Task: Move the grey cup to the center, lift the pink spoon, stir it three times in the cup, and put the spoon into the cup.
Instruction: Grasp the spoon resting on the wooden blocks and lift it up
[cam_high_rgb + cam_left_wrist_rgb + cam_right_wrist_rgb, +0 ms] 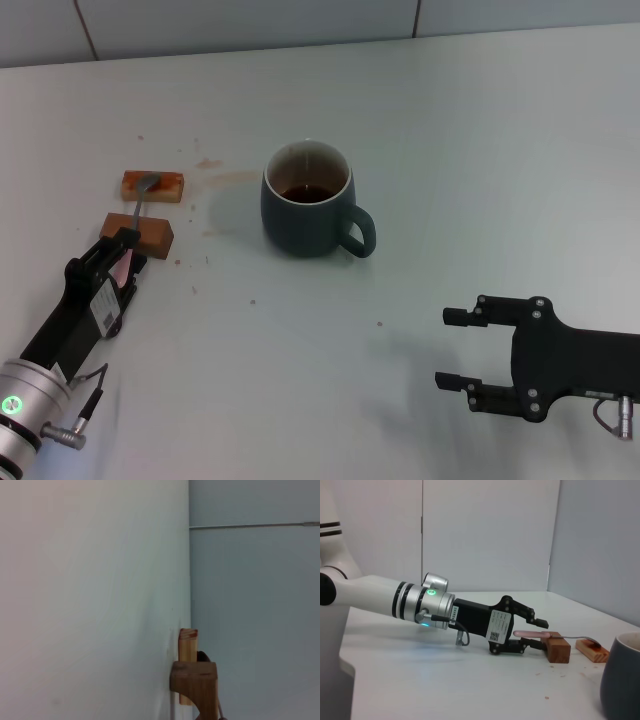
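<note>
The pink spoon (pixel 138 215) lies bridged across two brown blocks (pixel 138 234) at about nine o'clock from the grey cup (pixel 308 200), which stands mid-table with brown liquid in it and its handle pointing to four o'clock. The left gripper (pixel 536 633) has its fingers spread above and below the spoon's pink handle end, not clamped. The right gripper (pixel 455 347) hovers with fingers apart at five o'clock from the cup, over the white table (pixel 480 120).
</note>
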### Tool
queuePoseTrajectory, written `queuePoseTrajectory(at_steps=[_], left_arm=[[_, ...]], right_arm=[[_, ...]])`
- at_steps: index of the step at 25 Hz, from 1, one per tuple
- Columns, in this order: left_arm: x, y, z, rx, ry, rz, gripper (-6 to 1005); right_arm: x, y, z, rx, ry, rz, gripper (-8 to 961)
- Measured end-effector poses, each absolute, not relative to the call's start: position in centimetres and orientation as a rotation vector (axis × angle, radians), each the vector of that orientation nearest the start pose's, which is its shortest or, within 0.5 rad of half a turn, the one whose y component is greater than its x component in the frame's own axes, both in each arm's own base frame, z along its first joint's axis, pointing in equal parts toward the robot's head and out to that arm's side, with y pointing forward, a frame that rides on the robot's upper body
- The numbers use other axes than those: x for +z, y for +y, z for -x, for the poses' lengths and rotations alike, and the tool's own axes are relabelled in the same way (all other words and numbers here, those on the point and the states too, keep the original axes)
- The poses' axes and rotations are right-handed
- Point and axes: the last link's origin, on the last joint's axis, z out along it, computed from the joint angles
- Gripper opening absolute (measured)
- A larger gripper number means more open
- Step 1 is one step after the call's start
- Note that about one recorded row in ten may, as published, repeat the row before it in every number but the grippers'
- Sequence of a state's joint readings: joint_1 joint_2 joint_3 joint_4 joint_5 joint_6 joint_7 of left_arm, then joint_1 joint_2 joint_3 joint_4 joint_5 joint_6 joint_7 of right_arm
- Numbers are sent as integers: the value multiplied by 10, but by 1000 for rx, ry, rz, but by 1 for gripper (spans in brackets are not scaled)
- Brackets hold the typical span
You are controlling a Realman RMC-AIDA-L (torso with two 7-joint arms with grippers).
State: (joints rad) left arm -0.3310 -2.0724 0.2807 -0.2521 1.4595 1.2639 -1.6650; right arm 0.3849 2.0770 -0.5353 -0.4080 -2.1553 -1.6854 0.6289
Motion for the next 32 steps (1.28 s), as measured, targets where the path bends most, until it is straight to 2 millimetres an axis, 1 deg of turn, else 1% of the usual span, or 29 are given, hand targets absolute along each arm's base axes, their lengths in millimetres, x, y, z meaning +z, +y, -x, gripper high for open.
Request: queuePoseTrajectory(at_steps=[1, 6, 17, 25, 30, 32], left_arm=[[-76, 242, 343, 1906, 2616, -1320, 397], [-77, 242, 343, 1898, 2626, -1309, 388], [-77, 242, 344, 1895, 2632, -1323, 295], [-77, 243, 345, 1889, 2634, -1345, 149], [-75, 244, 346, 1896, 2625, -1373, 140], [-70, 247, 341, 1938, 2557, -1437, 136]], right_arm=[[-35, 240, -312, 724, 64, 2772, 650], [-35, 241, -311, 726, 59, 2773, 650], [-35, 241, -311, 728, 62, 2774, 649], [-35, 241, -311, 729, 64, 2775, 649], [-36, 241, -311, 724, 65, 2775, 649], [-36, 241, -311, 724, 66, 2775, 649]])
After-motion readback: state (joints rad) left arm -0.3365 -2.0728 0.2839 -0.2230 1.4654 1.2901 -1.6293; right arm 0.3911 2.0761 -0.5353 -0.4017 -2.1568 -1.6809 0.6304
